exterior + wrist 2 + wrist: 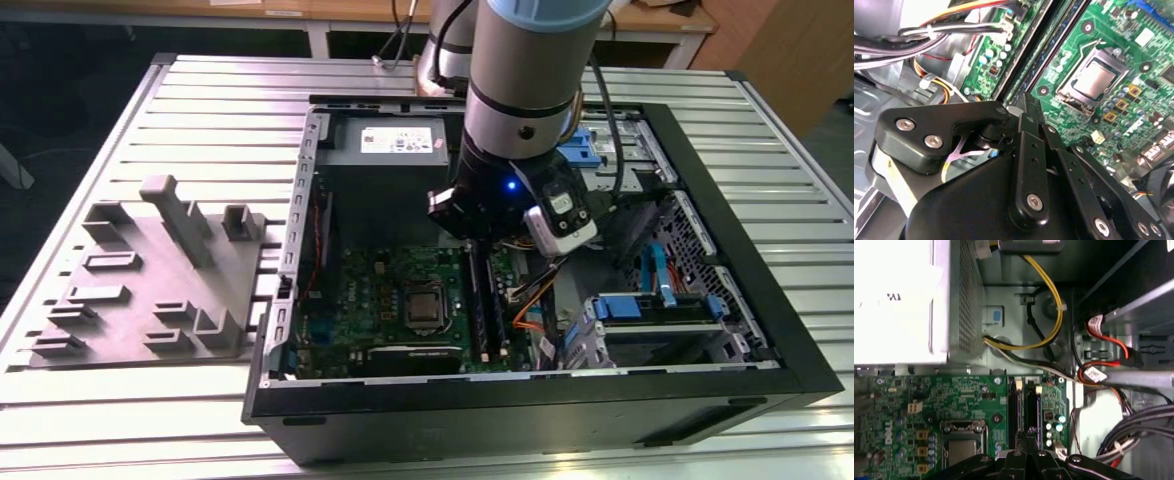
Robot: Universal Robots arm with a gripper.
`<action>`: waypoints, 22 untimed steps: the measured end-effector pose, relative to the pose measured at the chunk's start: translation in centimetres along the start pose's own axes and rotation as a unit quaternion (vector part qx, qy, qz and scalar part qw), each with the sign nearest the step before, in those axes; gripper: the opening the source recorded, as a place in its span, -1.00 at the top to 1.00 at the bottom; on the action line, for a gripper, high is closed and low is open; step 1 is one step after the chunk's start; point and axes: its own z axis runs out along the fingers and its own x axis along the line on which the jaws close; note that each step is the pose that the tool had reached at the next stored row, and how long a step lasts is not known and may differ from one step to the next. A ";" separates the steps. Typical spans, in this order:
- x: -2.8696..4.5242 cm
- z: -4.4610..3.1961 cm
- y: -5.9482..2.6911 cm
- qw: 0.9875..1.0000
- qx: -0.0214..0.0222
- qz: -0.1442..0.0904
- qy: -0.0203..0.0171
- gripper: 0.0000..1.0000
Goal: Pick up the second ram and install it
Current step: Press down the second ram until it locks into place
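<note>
My gripper (487, 243) reaches down into the open computer case (534, 385), over the green motherboard (367, 290). In both wrist views its fingertips (1029, 432) (1026, 100) are closed together, right above the two long dark memory slots. A long dark stick, the second ram (483, 300) (1031, 407), stands on edge in the slot in line with the fingertips. The fingers are not pinching its top edge. The neighbouring slot (1013, 407) runs parallel on the processor side.
The processor socket (424, 305) (961, 447) sits beside the slots. The grey power-supply box (394, 140) (894, 300) is at the case's far end. Cable bundles (1104, 375) and a blue-trimmed drive cage (654, 305) crowd the exterior view's right. A grey fixture (147, 270) lies outside the case.
</note>
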 end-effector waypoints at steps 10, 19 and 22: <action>0.12 0.80 0.72 1.000 0.000 0.000 0.000 0.80; 0.35 1.56 1.63 1.000 0.000 0.000 0.000 0.80; 0.37 2.05 1.75 1.000 0.000 -0.001 0.000 0.80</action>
